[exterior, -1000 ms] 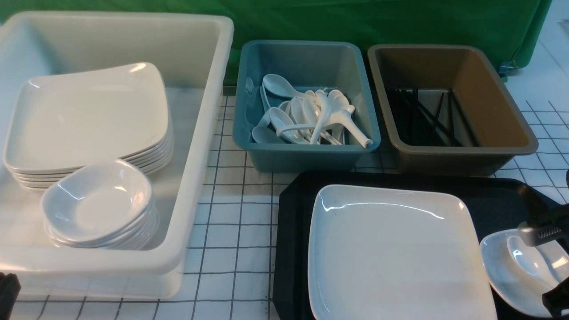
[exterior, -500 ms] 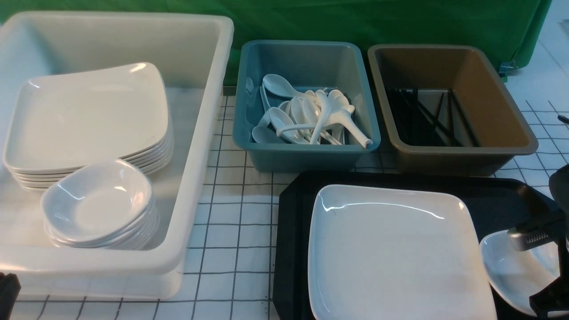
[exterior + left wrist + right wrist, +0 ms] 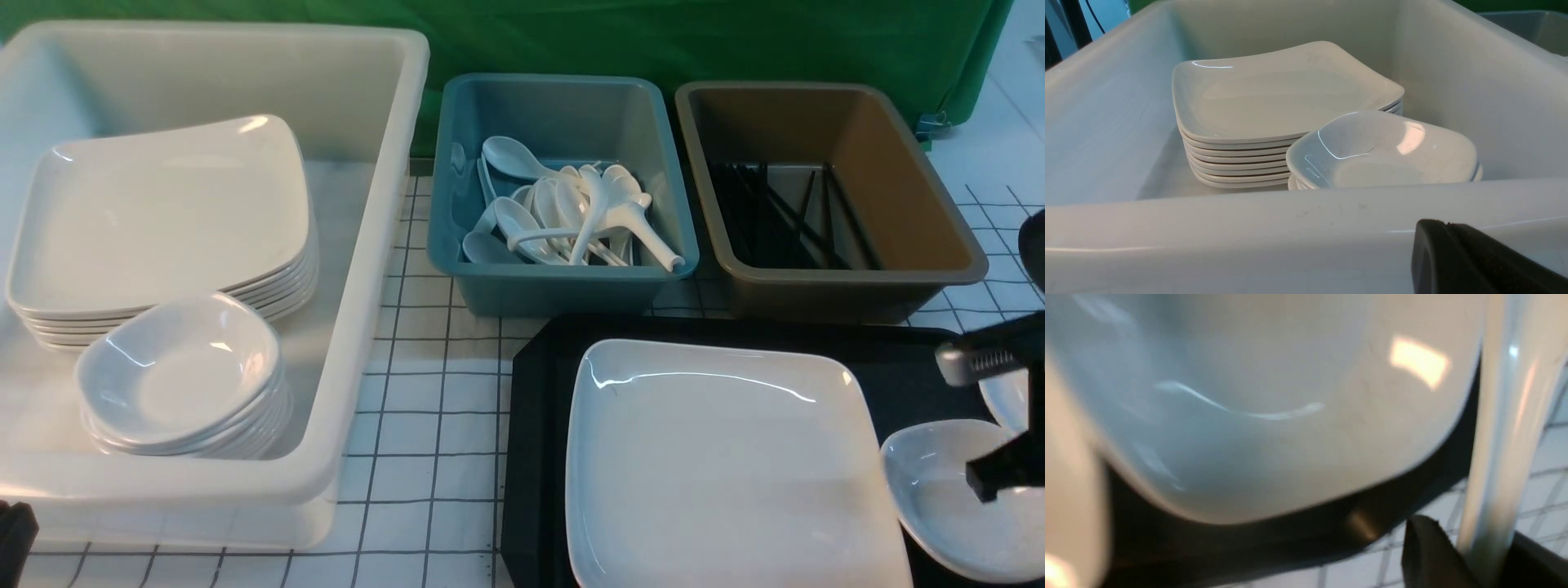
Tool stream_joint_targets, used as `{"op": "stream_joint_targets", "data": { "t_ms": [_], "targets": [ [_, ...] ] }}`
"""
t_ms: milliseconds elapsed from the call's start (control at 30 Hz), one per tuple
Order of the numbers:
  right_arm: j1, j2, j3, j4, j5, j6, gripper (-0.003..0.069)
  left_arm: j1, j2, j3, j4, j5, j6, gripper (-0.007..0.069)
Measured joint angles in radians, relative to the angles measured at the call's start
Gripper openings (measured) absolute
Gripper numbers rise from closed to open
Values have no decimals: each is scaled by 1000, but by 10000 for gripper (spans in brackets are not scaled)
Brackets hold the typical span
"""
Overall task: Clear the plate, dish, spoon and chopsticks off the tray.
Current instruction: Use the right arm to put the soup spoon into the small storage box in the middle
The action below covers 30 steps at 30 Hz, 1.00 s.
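The white spoon [image 3: 1009, 397] hangs above the black tray [image 3: 542, 425] at the far right. My right gripper [image 3: 963, 423] is shut on it. In the right wrist view the spoon's handle [image 3: 1502, 437] runs up from between the jaws of the right gripper [image 3: 1478, 555]. Below it the small dish [image 3: 939, 500] [image 3: 1269, 416] sits empty on the tray [image 3: 1290, 539]. The large square plate [image 3: 718, 465] lies left of the dish. The chopsticks are in the brown bin. My left gripper [image 3: 1447, 224] is shut and empty, just outside the white tub's near wall.
The white tub [image 3: 367, 343] at left holds a stack of plates [image 3: 163, 212] and a stack of dishes [image 3: 180, 376]. The blue bin [image 3: 563, 282] holds several spoons. The brown bin [image 3: 849, 286] holds black sticks. Checked cloth covers the table.
My right gripper has shut on the spoon and lifted it up out of the dish. The dish now lies empty. The left arm has not moved.
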Motion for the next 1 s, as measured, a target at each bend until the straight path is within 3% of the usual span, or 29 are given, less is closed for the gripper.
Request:
{"op": "stream_joint_targets", "data": {
  "t_ms": [267,500,733,867,900,967,1000],
  "targets": [
    [78,-47,-295,277,-21,-46,169,0,0,0,-5,0,0,21],
    [233,23,-506,467,-424,-118,169,0,0,0,-5,0,0,21],
    [311,204,-539,487,-802,-125,178,0,0,0,0,0,0,21],
    [314,292,-539,487,-926,-124,333,0,0,0,0,0,0,21],
    [314,296,-539,487,-929,-123,344,0,0,0,0,0,0,21],
    [314,327,-539,487,-947,-109,453,0,0,0,0,0,0,21],
    [314,327,-539,487,-947,-107,453,0,0,0,-5,0,0,21]
  ]
}}
